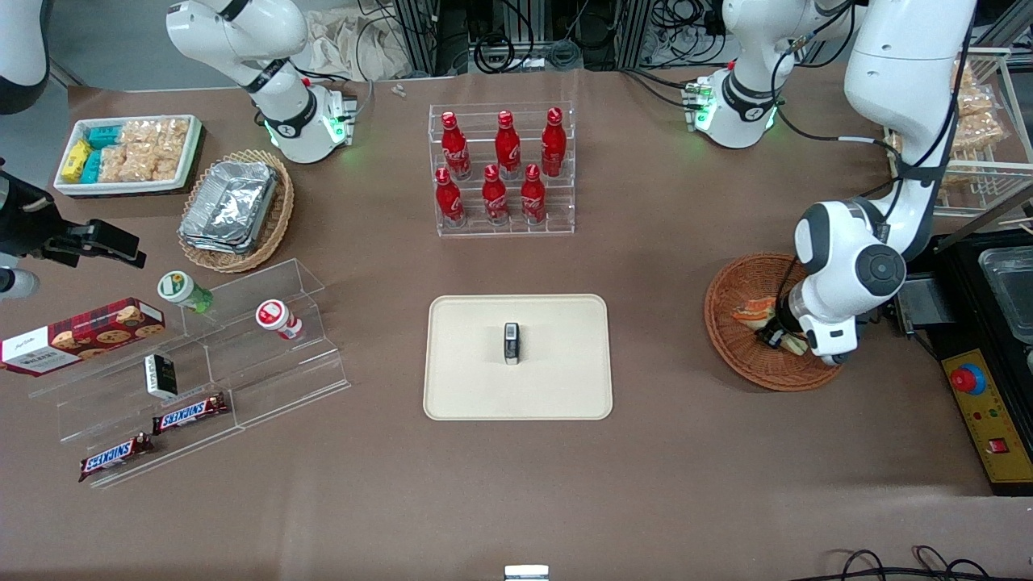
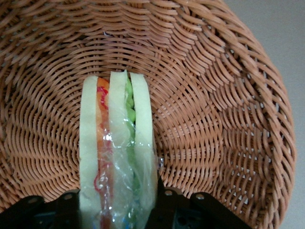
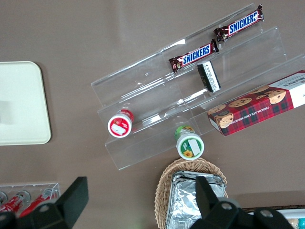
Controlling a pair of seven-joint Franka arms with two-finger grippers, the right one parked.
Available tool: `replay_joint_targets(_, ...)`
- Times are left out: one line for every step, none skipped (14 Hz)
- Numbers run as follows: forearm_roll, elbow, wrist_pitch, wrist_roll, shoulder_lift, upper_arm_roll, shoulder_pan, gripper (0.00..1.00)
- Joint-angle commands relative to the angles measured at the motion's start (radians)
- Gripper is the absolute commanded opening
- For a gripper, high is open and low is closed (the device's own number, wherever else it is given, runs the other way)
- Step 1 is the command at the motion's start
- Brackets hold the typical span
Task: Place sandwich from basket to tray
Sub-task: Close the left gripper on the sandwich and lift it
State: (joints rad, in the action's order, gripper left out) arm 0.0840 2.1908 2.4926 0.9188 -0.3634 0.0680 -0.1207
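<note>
1. Front view first. Basket [image 1: 738, 311] sits toward the working arm's end of the table, and our gripper [image 1: 776, 337] is down inside it, low over the woven floor. The wrist housing covers most of what lies below, so we make out only parts of the sandwich [image 1: 754, 307] — an orange-and-pale edge beside the wrist. The tray [image 1: 557, 387] lies at the table's middle, well apart from the basket, with a small dark object [image 1: 512, 343] standing near its centre. We judge the carry must run sideways toward the parked arm's end, and the set-down must keep off that object.

2. Left wrist view. Here the relation shows plainly: the sandwich [image 2: 117, 152] stands on edge in the basket [image 2: 224, 119], and its long axis runs straight out from the gripper [image 2: 117, 214]. One dark finger [image 2: 57, 210] is at one bread face and the other at the opposite face, both touching the wrap — so we read the gripper as clamped across the thickness, bread on the outside, red and green filling between. Whether the sandwich has left the wicker we cannot tell.

3. Right wrist view. It shows a tray [image 3: 21, 102] corner, but no sandwich and no basket of ours.
</note>
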Motion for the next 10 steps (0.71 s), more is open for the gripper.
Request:
replay_joint_targets(0.008,0.000,-0.014,0.005,0.041,-0.004,-0.007,0.00)
replay_joint_targets(0.000,-0.005,-0.061,0.005,0.078,-0.004,-0.007,0.00)
replay_joint_targets(-0.006,-0.015,-0.130,-0.003,0.121,-0.002,-0.007,0.00)
replay_joint_targets(-0.010,-0.041,-0.209,-0.032,0.165,-0.004,-0.007,0.00)
replay_joint_targets(-0.020,-0.069,-0.301,-0.082,0.210,-0.008,-0.007,0.00)
replay_joint_targets(-0.020,-0.104,-0.389,-0.139,0.246,-0.023,-0.007,0.00)
replay_joint_targets(-0.020,-0.143,-0.455,-0.190,0.268,-0.048,-0.007,0.00)
replay_joint_targets(-0.020,-0.178,-0.496,-0.224,0.282,-0.087,-0.007,0.00)
replay_joint_targets(-0.021,-0.209,-0.512,-0.232,0.284,-0.133,-0.007,0.00)
replay_joint_targets(-0.024,-0.236,-0.511,-0.239,0.282,-0.189,-0.007,0.00)
